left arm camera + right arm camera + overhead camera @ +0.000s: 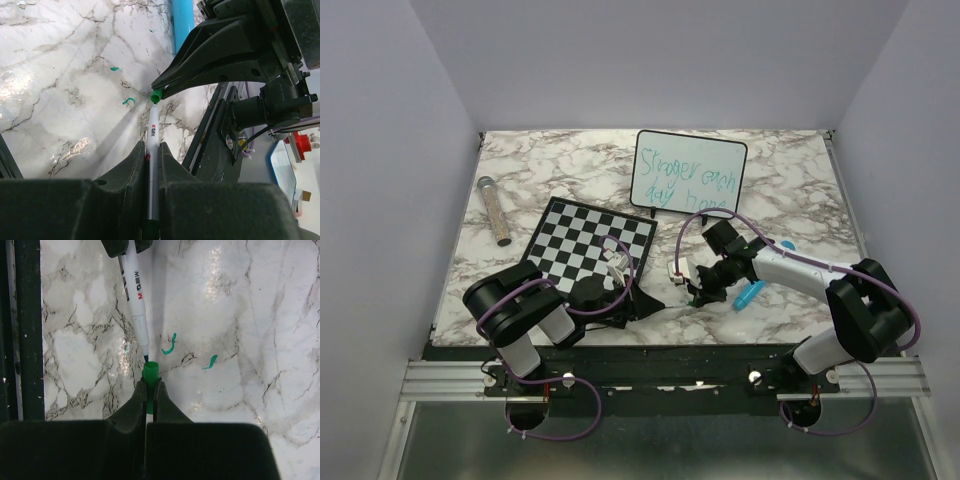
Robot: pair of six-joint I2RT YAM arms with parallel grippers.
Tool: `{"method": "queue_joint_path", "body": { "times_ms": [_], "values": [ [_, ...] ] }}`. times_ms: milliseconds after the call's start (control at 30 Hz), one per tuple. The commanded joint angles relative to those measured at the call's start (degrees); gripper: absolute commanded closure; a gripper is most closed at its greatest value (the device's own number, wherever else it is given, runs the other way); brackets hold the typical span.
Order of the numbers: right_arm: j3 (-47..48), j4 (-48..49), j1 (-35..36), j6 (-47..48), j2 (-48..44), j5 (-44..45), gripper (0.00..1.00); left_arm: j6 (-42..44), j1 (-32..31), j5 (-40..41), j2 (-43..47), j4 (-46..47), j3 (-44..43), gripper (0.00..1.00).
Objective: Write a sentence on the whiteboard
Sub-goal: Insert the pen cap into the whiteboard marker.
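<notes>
At the far middle of the counter point(800, 190) one whiteboard point(665, 143) is propped upright, long axis left to right, face turned near, the sentence point(685, 170) set in two lines; one marker point(151, 145) is clamped in the left fingers point(127, 172), one cap point(150, 371) in the right fingers point(134, 407).

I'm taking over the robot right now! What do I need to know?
The left gripper is shut on the white marker pen, its tip bare.
The right gripper is shut on the small green pen cap, right at the pen's tip, not pushed on.
The small black-framed whiteboard stands at the back of the marble table.
Done: teal-green handwritten lettering, two lines.
Left: probably cap the pen, then put it down. Two stray green marks are on the table.
</notes>
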State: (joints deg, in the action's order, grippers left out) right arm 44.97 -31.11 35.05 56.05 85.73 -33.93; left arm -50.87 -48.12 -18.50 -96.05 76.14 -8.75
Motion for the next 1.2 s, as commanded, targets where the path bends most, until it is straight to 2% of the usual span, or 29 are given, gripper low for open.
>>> {"method": "queue_joint_path", "body": {
  "times_ms": [0, 533, 967, 1167],
  "values": [
    [1.5, -0.5, 0.1, 0.9, 0.5, -2.8, 0.99, 0.2, -0.2, 0.4, 0.2, 20.4, -0.1, 1.00],
    [1.5, -2.4, 0.8, 2.9, -0.7, -6.5, 0.99, 0.1, -0.2, 0.0, -0.4, 20.4, -0.7, 1.00],
    [2.2, 0.2, 2.1, 0.6, -1.2, -5.3, 0.99, -0.9, -1.2, -2.7, -3.7, 20.3, -3.8, 1.00],
    [2.6, 1.4, 2.1, -1.3, -0.7, -2.1, 0.99, -0.9, -1.2, -3.3, -2.7, 20.4, -3.5, 1.00]
  ]
}}
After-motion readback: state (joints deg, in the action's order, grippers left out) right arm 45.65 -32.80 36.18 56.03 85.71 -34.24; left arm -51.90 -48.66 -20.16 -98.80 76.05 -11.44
